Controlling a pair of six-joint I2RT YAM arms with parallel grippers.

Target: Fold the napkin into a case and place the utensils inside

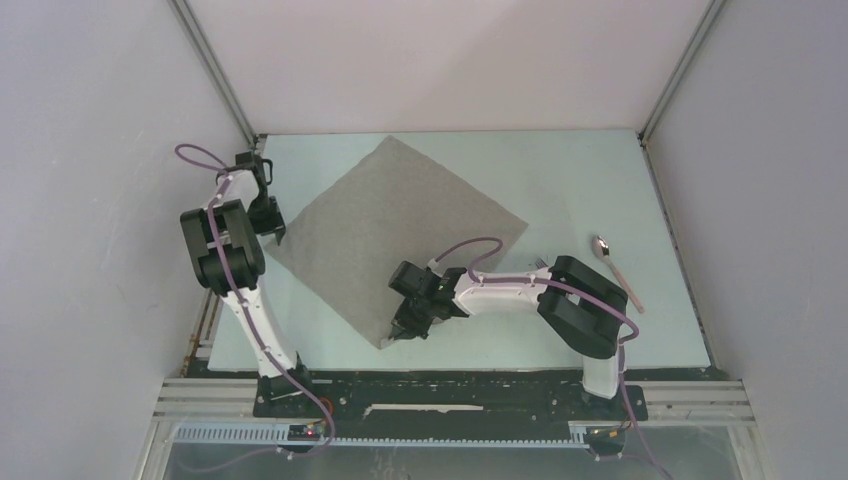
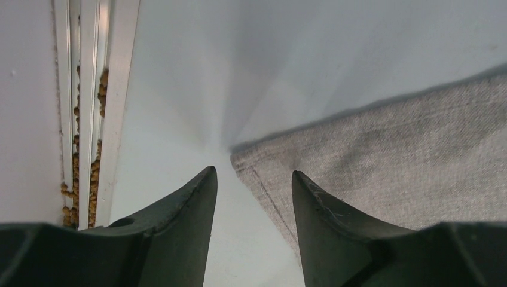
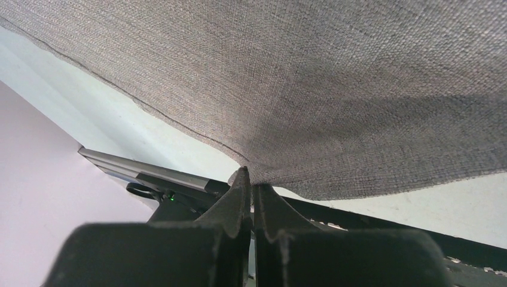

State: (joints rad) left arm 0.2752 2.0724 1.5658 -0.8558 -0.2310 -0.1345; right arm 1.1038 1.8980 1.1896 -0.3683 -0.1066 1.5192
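A: Mid-frame in top view: napkin (image 1: 400, 215) flat on tabletop (image 1: 600, 180), unfolded. Step?
B: First fold, I'd say. R jaws shut on its lower corner; L jaws half open at left corner, holding nothing. Next: L closes, both lift.

A lab test cell — white walls (image 1: 90, 150), aluminium frame rails (image 1: 215, 70).

The napkin (image 1: 400, 235) lies flat on the table (image 1: 600, 170), left of centre, one corner toward the arm bases; the left gripper (image 1: 277, 237) stands at its left corner; the right gripper (image 1: 393, 338) stands at its near corner; the spoon (image 1: 615, 270) lies to the right, well apart from the napkin.
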